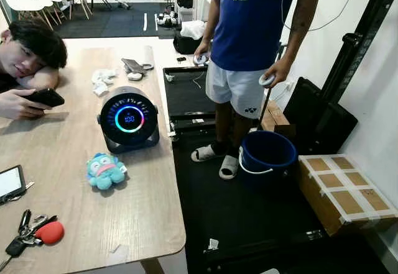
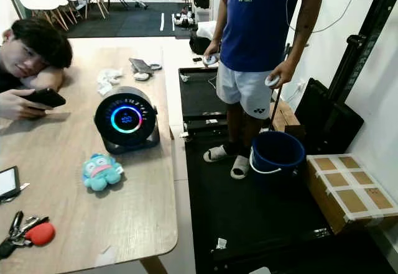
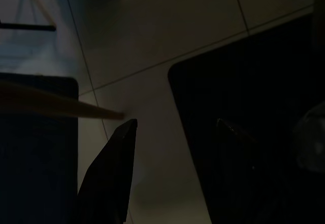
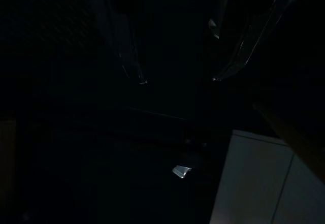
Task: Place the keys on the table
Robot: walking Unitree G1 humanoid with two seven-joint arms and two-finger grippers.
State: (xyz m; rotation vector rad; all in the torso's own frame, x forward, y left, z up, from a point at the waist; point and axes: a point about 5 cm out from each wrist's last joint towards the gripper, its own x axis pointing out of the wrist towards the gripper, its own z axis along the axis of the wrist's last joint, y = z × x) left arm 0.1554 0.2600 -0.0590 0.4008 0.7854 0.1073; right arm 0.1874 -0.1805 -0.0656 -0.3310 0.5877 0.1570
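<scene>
**Keys lying at the near corner of the wooden surface**

The bunch of keys (image 1: 31,229), with a black fob, silver rings and a rounded red tag, lies flat at the near left corner of the light wooden surface (image 1: 143,218). Just beyond it sits a phone with a pale screen (image 1: 10,181). Farther in, a turquoise plush toy with a pink mouth (image 1: 105,171) rests before a round black device with a glowing ring display (image 1: 129,119). At the far left a seated person leans on the wood holding a dark phone (image 1: 45,97). Right of it, a standing person in a blue shirt (image 1: 252,19) is beside a blue bucket (image 1: 268,153).

The left gripper (image 3: 172,127) hangs over floor tiles, jaws spread. The right gripper (image 4: 177,79) hangs in shade, jaws apart.
</scene>
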